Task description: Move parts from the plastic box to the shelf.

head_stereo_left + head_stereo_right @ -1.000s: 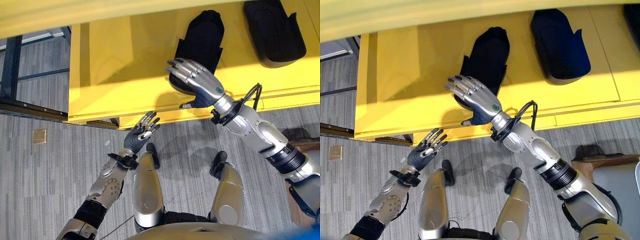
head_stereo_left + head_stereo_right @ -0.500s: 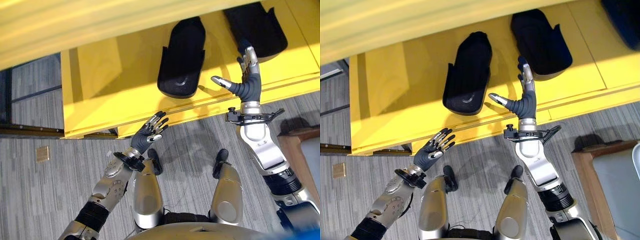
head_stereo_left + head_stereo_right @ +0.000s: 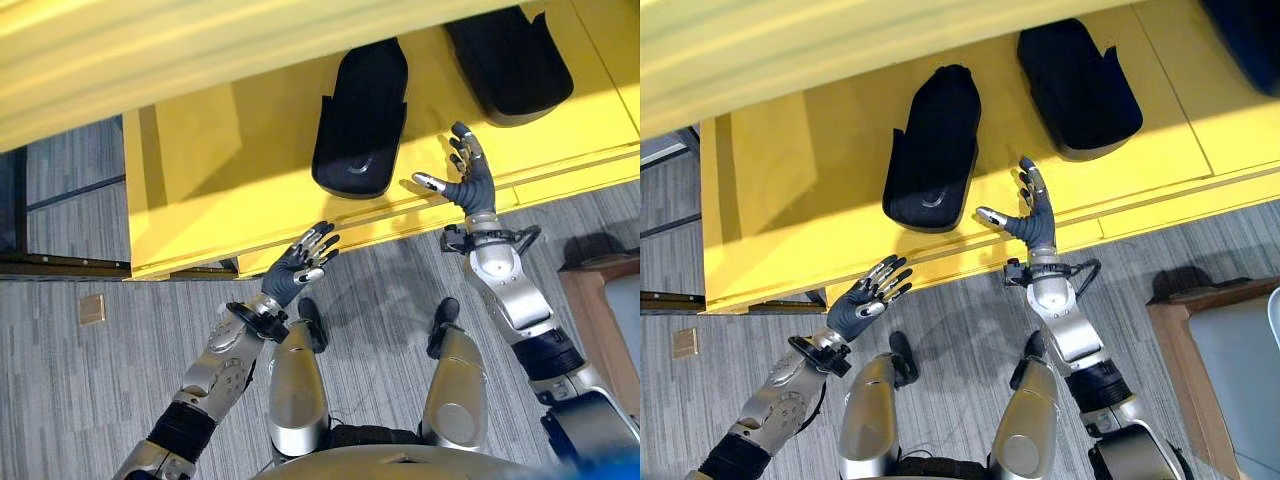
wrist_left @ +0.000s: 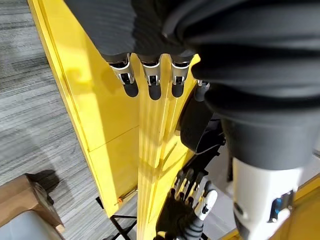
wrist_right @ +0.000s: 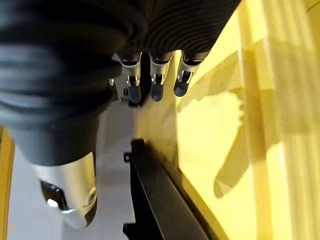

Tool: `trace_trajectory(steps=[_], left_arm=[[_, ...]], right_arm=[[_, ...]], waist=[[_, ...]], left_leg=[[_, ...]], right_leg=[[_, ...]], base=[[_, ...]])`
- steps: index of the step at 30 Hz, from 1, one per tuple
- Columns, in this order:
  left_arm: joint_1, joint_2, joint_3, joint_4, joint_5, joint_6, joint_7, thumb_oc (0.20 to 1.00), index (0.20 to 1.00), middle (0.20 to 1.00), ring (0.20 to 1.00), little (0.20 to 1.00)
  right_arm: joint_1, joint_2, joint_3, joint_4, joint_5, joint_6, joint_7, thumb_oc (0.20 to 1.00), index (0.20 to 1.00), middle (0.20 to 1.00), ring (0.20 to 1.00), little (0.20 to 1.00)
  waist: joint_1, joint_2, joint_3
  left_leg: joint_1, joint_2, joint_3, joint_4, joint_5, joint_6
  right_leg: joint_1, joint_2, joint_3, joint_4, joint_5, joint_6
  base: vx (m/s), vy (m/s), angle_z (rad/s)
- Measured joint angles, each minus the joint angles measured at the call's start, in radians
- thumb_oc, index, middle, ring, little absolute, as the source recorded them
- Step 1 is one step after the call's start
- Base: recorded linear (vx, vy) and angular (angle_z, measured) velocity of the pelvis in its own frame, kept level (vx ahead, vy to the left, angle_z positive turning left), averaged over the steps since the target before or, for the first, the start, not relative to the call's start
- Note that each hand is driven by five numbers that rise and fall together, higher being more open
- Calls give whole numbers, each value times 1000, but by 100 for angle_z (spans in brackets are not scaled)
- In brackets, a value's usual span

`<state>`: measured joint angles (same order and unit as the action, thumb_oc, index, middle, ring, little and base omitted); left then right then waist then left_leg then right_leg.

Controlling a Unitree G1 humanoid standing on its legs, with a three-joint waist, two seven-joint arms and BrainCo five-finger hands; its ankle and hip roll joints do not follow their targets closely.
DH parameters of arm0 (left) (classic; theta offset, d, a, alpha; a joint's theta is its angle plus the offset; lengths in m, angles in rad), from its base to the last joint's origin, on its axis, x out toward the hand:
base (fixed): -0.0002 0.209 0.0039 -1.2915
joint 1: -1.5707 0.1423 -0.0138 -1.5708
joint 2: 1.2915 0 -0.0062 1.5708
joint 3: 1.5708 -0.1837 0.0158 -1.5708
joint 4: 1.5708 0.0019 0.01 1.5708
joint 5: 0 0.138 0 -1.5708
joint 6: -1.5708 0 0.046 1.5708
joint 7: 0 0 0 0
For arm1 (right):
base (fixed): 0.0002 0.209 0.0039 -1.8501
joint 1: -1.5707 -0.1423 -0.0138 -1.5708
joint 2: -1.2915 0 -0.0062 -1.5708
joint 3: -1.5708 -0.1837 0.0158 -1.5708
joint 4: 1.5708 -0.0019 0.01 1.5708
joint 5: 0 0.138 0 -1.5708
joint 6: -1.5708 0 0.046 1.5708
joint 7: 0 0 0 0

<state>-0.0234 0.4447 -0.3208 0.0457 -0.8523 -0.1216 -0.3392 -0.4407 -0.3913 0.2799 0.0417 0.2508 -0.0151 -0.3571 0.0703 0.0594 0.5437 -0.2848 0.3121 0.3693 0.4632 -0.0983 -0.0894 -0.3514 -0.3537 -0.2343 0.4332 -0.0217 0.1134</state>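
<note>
Black part rests on the yellow shelf, both hands free

Black moulded plastic part (image 3: 932, 148) lies flat on the flat yellow metal shelf (image 3: 790, 180), a little way in from the front edge. A second black plastic part (image 3: 1078, 88) lies beside it on the same shelf, off to the robot's right, and the two do not touch.

The right hand (image 3: 1028, 218) is up at the shelf's front edge, between the two parts. Its fingers are spread wide and straight, and it holds nothing. It is near the first part but not touching it.

The left hand (image 3: 868, 298) is lower, in front of the shelf over the grey striped floor (image 3: 680, 420). It is wide too, with nothing in it.

So the step now seems to be reaching back to take hold of the first part. To do that well, the right hand should keep its fingers straight as it moves in to the first part's right side, and only then close them. The brown-edged box (image 3: 600, 320) at the robot's right may be where more parts are, but I cannot tell.
</note>
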Motion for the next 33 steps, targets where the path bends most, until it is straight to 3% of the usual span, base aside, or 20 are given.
trace_trajectory(steps=[3, 4, 10, 13, 24, 31, 33], left_arm=[[-15, -1, -2, 1, 0, 8, 21, 1000, 1000, 1000, 1000, 1000], [-44, -2, -7, 4, -1, 10, 24, 1000, 1000, 1000, 1000, 1000], [-66, -1, -25, 16, -2, 32, 41, 1000, 1000, 1000, 1000, 1000], [-74, 1, -30, 21, -11, 36, 50, 1000, 1000, 1000, 1000, 1000], [-115, 4, -43, 29, -32, 47, 105, 1000, 1000, 1000, 1000, 1000], [-118, 5, -42, 35, -32, 47, 106, 1000, 1000, 1000, 1000, 1000], [-116, 5, -43, 37, -32, 47, 105, 1000, 1000, 1000, 1000, 1000]], right_arm=[[-52, 1, 3, 36, 1, 35, -9, 1000, 1000, 1000, 1000, 1000], [-152, 9, -7, 119, 2, 66, -29, 1000, 1000, 1000, 1000, 1000], [-269, 33, -49, 226, 84, 130, -98, 1000, 1000, 1000, 1000, 1000], [-353, 65, -133, 380, 170, 122, -168, 1000, 1000, 1000, 1000, 1000], [-409, 55, -121, 463, 214, 103, -293, 1000, 1000, 1000, 1000, 1000], [-415, 21, -109, 478, 123, 124, -232, 1000, 1000, 1000, 1000, 1000], [-427, -18, -17, 502, -48, 150, -218, 1000, 1000, 1000, 1000, 1000]], waist=[[10, 6, 1], [19, 11, 2], [78, 11, 2], [85, 11, 1], [84, 8, -2], [76, 2, -15], [76, -1, -26]], left_leg=[[-26, 0, -17, 17, 1, 1], [-61, 1, -41, 48, 0, 3], [-111, 1, -67, 99, -19, 12], [-118, 2, -80, 118, -26, 14], [-154, 2, -94, 150, -43, 20], [-186, 2, -99, 169, -52, 25], [-199, 2, -99, 168, -52, 25]], right_leg=[[-15, -8, -14, 21, -8, -7], [-33, -16, -26, 52, -22, -8], [-58, -33, -36, 94, -36, -11], [-51, -36, -42, 94, -36, -9], [-59, -39, -53, 89, -33, -9], [-81, -43, -54, 91, -32, -5], [-93, -43, -54, 92, -32, -5]], base=[[-26, -18, 15], [-14, -2, 25], [-1, 5, 12], [12, 25, 8], [6, 14, 2], [0, 0, 0], [65, 26, 0]])
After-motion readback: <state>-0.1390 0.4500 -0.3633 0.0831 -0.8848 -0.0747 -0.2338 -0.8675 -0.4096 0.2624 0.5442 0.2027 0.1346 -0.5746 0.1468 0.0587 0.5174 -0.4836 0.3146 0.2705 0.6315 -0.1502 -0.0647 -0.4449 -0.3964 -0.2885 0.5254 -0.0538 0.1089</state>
